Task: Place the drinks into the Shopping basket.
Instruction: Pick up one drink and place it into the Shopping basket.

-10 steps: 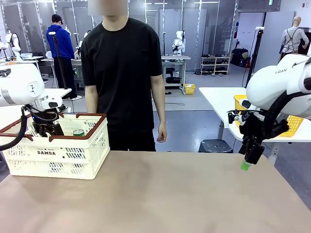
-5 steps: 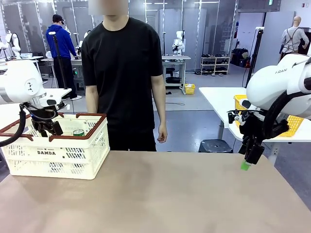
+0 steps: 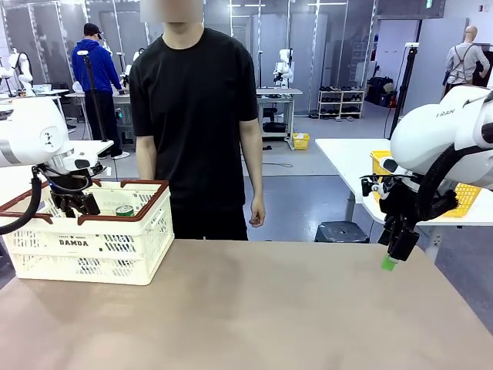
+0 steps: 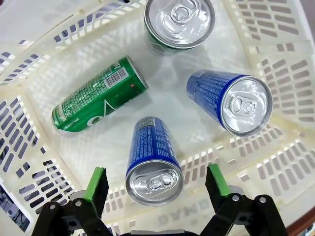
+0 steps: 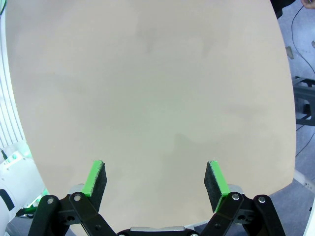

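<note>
1. My left gripper (image 4: 153,189) hangs over the inside of the Shopping basket (image 3: 92,243), jaws spread wide, nothing between them.
2. Left wrist view: four drinks on the basket floor. One blue can (image 4: 151,160) stands just below my jaws, a second blue can (image 4: 231,101) stands beside it, apart.
3. A green can (image 4: 98,96) lies on its side, barcode up. Another can (image 4: 179,23) stands at the far end; I mostly see its silver top, body looks green but hard to tell.
4. Front view: basket sits at the left end of the tabletop (image 3: 254,316), "DAMDA" side facing me, one can top (image 3: 125,210) visible above the rim.
5. My right gripper (image 5: 155,179) is released too, jaws wide apart, hovering over bare tabletop at the right edge, holding nothing.
6. A person (image 3: 196,116) stands at the far side, arms down, hands off the tabletop.
</note>
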Controlling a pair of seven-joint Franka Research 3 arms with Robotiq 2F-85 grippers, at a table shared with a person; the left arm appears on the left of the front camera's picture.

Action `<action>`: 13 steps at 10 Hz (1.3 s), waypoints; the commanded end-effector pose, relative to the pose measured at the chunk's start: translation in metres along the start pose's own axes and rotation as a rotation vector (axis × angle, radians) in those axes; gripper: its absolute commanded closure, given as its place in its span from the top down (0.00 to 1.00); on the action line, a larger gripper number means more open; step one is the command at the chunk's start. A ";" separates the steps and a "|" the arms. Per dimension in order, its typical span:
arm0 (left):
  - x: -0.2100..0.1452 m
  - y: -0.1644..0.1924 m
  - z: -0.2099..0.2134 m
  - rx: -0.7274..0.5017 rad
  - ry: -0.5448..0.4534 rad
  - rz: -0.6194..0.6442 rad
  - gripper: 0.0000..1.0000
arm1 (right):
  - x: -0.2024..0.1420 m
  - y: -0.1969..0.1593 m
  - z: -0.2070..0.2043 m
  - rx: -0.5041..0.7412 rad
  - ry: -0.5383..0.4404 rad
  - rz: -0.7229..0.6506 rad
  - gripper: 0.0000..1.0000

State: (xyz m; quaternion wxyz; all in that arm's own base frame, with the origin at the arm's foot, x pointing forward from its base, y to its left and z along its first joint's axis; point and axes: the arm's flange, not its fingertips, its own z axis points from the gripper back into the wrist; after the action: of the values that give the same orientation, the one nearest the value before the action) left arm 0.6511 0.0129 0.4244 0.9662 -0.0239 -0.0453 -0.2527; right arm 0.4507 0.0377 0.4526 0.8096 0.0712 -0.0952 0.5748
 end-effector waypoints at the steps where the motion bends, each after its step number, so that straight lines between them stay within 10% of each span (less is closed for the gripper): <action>1: 0.002 0.001 0.002 -0.003 0.001 0.004 1.00 | -0.001 0.001 0.000 0.003 0.000 0.003 1.00; 9: -0.023 -0.019 0.116 0.137 -0.036 -0.068 1.00 | -0.001 0.001 0.000 0.003 0.000 0.003 1.00; 13: -0.058 -0.060 0.154 0.110 -0.156 -0.346 1.00 | -0.001 0.001 0.000 0.003 0.000 0.003 1.00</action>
State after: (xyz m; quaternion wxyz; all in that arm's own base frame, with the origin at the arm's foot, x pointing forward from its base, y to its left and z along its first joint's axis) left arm 0.5803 -0.0016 0.5909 0.9245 0.0322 -0.1261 -0.3581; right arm 0.4507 0.0377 0.4526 0.8096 0.0712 -0.0952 0.5748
